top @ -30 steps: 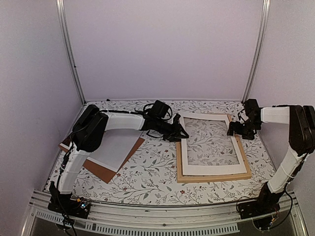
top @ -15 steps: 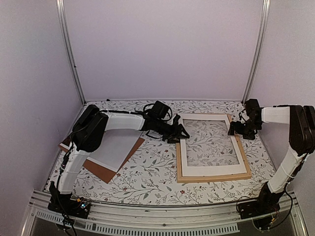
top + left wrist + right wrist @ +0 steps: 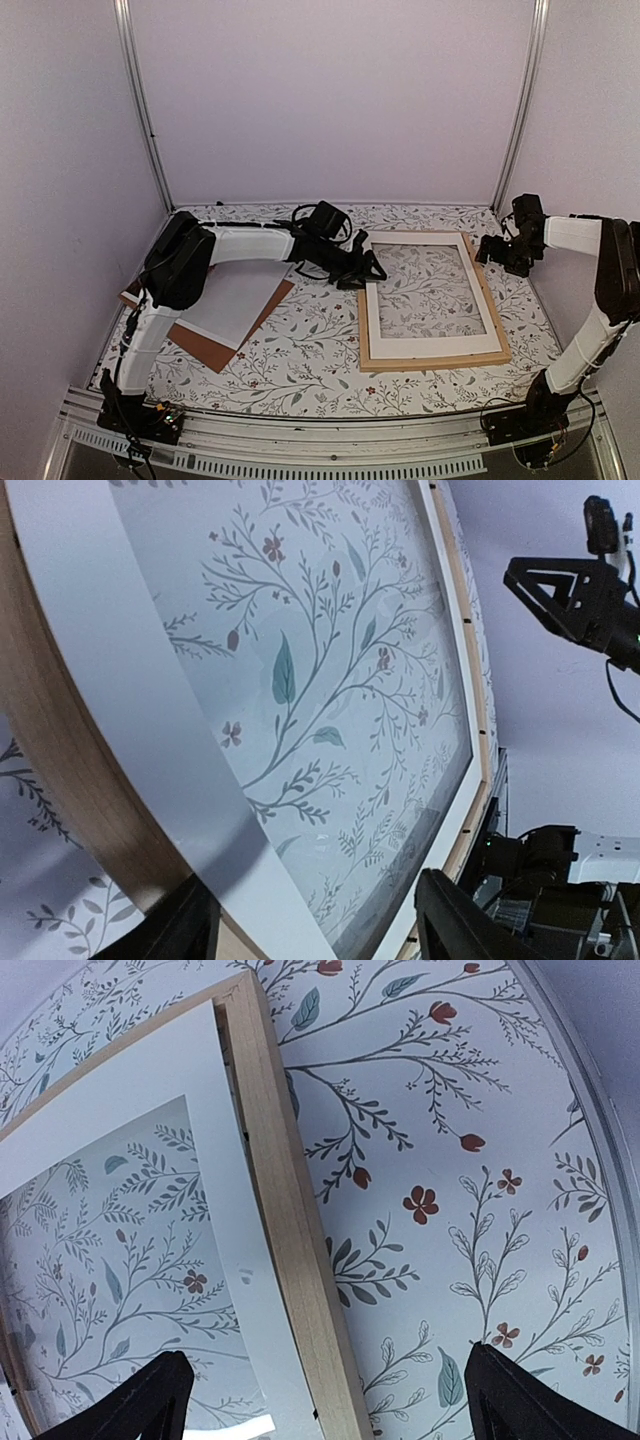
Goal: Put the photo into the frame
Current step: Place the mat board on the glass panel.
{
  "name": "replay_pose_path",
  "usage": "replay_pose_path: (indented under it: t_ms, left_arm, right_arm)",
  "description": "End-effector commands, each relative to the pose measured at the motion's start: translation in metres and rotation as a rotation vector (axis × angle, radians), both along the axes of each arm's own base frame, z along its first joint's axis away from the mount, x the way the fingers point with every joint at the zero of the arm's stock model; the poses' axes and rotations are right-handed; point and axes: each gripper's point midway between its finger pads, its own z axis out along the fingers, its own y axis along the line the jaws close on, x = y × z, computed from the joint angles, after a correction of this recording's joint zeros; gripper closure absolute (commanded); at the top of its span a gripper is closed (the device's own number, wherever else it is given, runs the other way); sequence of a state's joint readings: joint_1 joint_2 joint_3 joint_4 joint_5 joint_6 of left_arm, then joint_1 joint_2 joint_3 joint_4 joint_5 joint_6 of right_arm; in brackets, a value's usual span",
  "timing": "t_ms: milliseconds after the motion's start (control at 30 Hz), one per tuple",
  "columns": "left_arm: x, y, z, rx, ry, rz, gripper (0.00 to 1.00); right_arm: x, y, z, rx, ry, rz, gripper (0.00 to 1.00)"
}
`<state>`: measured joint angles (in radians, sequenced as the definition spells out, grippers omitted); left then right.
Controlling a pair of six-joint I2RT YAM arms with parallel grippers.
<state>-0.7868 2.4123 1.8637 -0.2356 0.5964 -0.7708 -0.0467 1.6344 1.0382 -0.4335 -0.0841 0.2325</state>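
Observation:
The frame (image 3: 435, 362) of light wood lies flat at centre right, and a white mat (image 3: 430, 345) with a cut-out window rests inside it. The photo (image 3: 232, 300) lies white side up at the left. My left gripper (image 3: 370, 270) sits low at the frame's left rail, open and holding nothing. Its wrist view shows the wooden rail (image 3: 60, 770) and the mat's strip (image 3: 130, 700) running between the spread fingers of the left gripper (image 3: 315, 930). My right gripper (image 3: 490, 250) hovers open off the frame's far right corner. There, the right gripper (image 3: 345, 1400) is above and to the right of the rail (image 3: 290, 1210).
A brown backing board (image 3: 205, 350) lies under the photo at the left. The floral tablecloth (image 3: 310, 350) covers the table. Metal posts (image 3: 145, 110) and pale walls close in the back and sides.
The left gripper's jaws have widened at the mat's left edge. The right gripper has drawn back to the right, off the frame's far right corner.

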Motion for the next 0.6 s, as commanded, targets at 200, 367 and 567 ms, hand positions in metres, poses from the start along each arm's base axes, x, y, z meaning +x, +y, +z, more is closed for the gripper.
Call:
replay_pose_path:
  t_ms: [200,367,567]
  left_arm:
    - [-0.001,0.003,0.03,0.056,-0.125,0.001,0.29]
    - [0.0,0.001,0.026,0.059,-0.128,-0.012,0.29]
    - [0.007,-0.003,0.026,0.066,-0.146,-0.013,0.29]
  right_arm:
    - [0.01,0.001,0.015,0.026,-0.063,-0.01,0.01]
    - [0.009,0.003,0.011,0.036,-0.06,-0.005,0.01]
    - [0.007,0.003,0.01,0.031,-0.059,-0.005,0.01]
